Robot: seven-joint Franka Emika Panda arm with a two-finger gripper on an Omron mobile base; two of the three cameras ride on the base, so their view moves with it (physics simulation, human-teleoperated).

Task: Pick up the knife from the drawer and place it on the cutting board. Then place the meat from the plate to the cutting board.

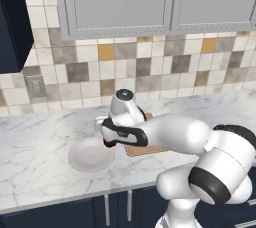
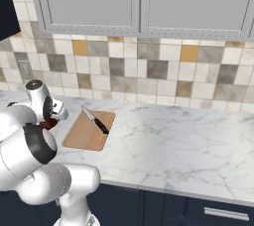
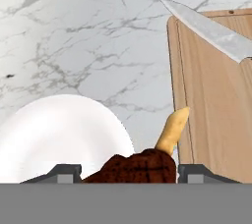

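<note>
Already the knife (image 2: 95, 120) lies on the cutting board (image 2: 87, 135), its black handle toward the board's middle and its pointed silver-white blade reaching past the far edge onto the counter (image 2: 173, 141), a glossy white marble slab with grey veining. In the hand view the blade tip juts just beyond the board's rounded corner, and the flat light-brown wood shows a fine straight grain and a shallow groove running along its edge.

Closer in, the gripper (image 3: 128, 171) hangs with its 2 small dark finger tips (image 3: 64, 173) set partly apart on either side of the meat (image 3: 138, 165), a lumpy dark reddish-brown chunk with a rough surface. A thin, smooth, pale tan bone end sticks out of it toward the board's edge. The meat fills the gap between the tips and looks gripped there, raised over the rim of the plate (image 3: 54, 134), a round, shallow, plain white disc beside the board; whether the chunk touches the plate cannot be told.

From the left base view the white arm curls low over the counter, its hand above the plate's near-board side. Behind runs a backsplash of square tiles in cream, grey and ochre, under flat grey cabinet doors.
</note>
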